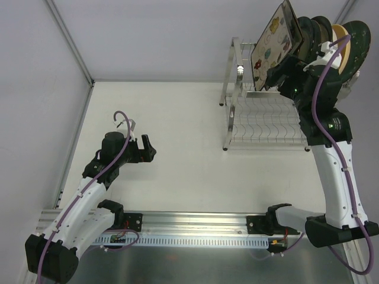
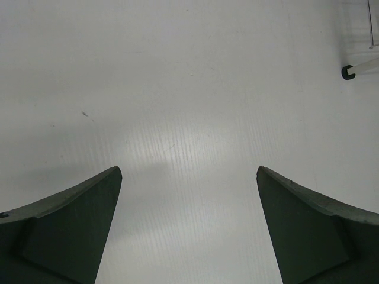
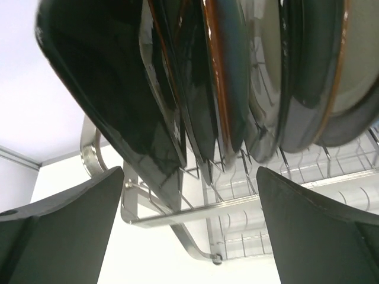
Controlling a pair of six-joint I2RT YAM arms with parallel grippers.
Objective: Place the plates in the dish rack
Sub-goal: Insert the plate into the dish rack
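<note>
Several plates stand on edge in the upper shelf of the silver wire dish rack at the back right. The square floral plate is at the left end, with dark green plates and a tan one behind it. My right gripper hangs open just in front of the row, holding nothing. From the right wrist, the square plate's dark underside and a brown-rimmed plate lean over the rack's rail, above the open right gripper. My left gripper is open and empty over bare table.
The white table is walled by pale panels at the back and left. A black rack foot shows at the far right of the left wrist view. The rack's lower tier holds nothing. A metal rail runs along the near edge.
</note>
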